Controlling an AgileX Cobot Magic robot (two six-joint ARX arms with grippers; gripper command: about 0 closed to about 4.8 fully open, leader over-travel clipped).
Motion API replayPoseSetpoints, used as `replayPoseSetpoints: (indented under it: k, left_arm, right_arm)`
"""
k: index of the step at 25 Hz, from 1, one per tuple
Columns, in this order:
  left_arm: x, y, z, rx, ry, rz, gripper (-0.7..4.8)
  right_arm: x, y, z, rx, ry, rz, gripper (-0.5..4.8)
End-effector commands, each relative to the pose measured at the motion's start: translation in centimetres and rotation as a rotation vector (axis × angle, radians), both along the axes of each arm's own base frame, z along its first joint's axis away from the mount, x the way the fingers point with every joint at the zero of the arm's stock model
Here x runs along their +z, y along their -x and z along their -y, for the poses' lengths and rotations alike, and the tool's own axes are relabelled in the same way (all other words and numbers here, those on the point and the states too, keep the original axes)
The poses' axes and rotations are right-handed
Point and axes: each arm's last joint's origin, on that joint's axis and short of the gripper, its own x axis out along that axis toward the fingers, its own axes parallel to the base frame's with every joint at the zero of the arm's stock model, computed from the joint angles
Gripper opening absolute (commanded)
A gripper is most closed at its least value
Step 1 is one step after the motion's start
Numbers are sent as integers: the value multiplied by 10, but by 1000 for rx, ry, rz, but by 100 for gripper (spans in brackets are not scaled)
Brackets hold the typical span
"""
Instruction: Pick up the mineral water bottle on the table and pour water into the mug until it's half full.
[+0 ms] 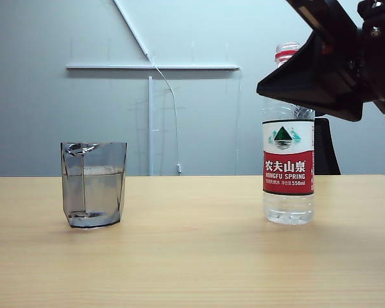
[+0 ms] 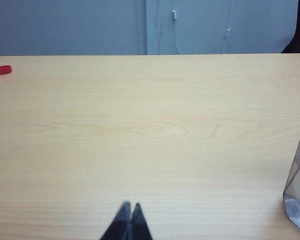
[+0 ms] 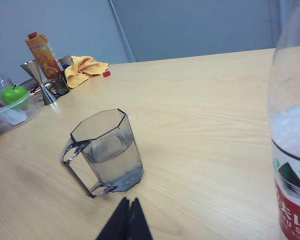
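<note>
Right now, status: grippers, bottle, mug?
Left gripper shut, empty. Right gripper shut, empty, beside the mineral water bottle, which stands upright. Mug part-filled. Nothing between them.

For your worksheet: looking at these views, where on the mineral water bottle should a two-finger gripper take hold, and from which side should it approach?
Probably the labelled midsection of the mineral water bottle, coming in level from the right, where the shut right gripper is. It stands upright on the table with a straight round body there; the neck narrows. The mug stands well clear; the shut left gripper is beyond it.
</note>
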Motion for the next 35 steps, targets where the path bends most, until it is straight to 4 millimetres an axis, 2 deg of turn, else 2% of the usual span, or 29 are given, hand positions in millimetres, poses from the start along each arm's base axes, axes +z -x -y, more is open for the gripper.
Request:
replayPoseSetpoints:
  k: [1,26,29,32,34,35]
  left_arm:
    - [2,0,0,-4,3,14,-2]
    - [2,0,0,-4,3,14,-2]
    - [2,0,0,-3,3,14,-2]
    - [2,0,0,-4,3,14,-2]
    - [2,0,0,-4,3,14,-2]
    - [2,0,0,-3,3,14,-2]
  right_arm:
    - [3,0,0,-4,-26,11,-9]
    - [2,0,0,-2,-5,14,-8]
    - [5,2,5,-29,110,77,-8]
    - [8,7,13,-34,131,60,-8]
    - [12,10,23,-68,150,59,-8]
    - [15,10,37,-133,187,83,-8]
